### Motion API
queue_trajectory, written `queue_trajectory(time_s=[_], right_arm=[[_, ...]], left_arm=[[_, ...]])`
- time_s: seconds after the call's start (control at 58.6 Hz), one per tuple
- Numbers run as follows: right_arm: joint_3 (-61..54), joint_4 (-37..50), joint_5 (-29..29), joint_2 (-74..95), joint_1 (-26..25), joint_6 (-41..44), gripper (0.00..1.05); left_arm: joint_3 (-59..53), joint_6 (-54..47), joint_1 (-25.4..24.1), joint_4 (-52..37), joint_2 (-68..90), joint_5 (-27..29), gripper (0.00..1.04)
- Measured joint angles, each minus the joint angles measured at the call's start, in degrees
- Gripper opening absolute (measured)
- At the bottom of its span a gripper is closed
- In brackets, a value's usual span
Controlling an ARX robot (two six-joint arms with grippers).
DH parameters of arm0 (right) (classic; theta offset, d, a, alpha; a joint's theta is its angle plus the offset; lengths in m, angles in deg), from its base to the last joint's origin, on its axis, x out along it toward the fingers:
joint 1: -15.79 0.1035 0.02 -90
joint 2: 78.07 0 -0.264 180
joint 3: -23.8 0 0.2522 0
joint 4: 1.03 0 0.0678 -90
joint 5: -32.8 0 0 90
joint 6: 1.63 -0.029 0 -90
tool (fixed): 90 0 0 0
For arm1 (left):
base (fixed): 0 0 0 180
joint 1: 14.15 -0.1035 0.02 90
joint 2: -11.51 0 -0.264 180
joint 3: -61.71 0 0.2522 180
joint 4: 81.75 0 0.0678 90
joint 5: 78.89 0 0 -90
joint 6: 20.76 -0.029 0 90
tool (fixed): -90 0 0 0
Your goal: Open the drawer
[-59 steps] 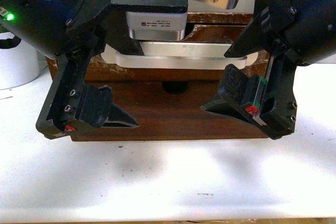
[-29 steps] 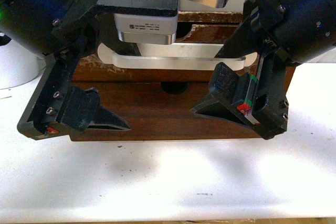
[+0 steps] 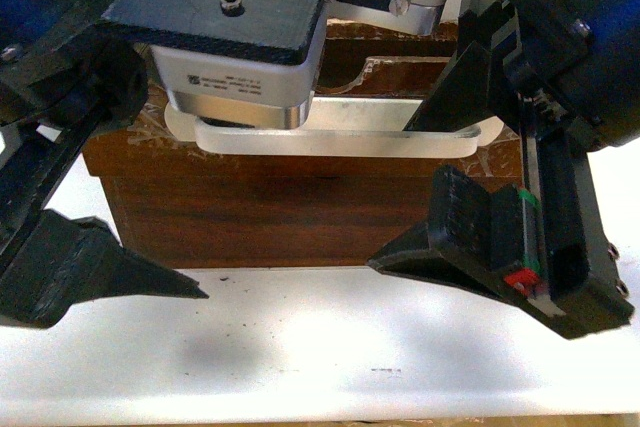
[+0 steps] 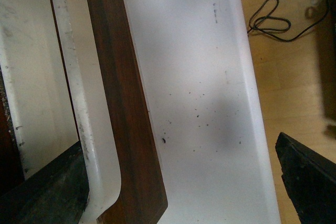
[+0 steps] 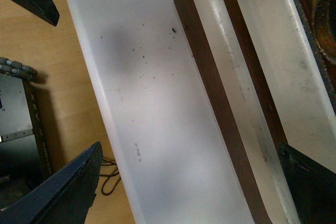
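Observation:
The drawer point(image 3: 300, 217) shows its dark brown wooden front on the white table, with the long white handle point(image 3: 340, 137) taped across it. My left gripper point(image 3: 140, 197) is open, with one finger low in front of the wood and the other hidden behind. The right gripper point(image 3: 470, 162) is open too, spanning the handle's right end. In the left wrist view the left gripper point(image 4: 176, 187) straddles the drawer front point(image 4: 121, 103) and the handle point(image 4: 89, 129). In the right wrist view the right gripper point(image 5: 186, 184) straddles the drawer front point(image 5: 210, 93) and the handle point(image 5: 236, 87) the same way.
The white table point(image 3: 330, 337) runs in front of the drawer to its near edge. More dark wood with a curved cut-out point(image 3: 400, 57) lies behind the handle. Beyond the table edge is wooden floor with a black cable point(image 4: 270, 22) and grey equipment point(image 5: 21, 124).
Both grippers have dropped lower and come nearer the camera, their near fingers now further apart. The handle sits lower in the picture, and the notch in the drawer front is no longer seen.

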Motion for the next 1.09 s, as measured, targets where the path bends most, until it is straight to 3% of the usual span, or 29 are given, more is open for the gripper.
queue_trajectory(time_s=[0.682, 0.853, 1.092], right_arm=[[-5.6, -0.7, 1.4, -4.7, 4.4, 1.0, 0.96], [-6.1, 4.5, 2.3, -5.7, 4.3, -1.2, 0.96], [-7.6, 8.6, 4.5, -11.9, 3.6, -4.0, 0.96]], left_arm=[[-8.4, -4.4, 0.4, 1.3, -8.7, -2.9, 0.99], [-10.3, -2.1, -0.2, -5.6, -11.5, -4.7, 0.98], [-10.7, 6.6, -1.4, -12.9, -17.3, -12.0, 0.98]])
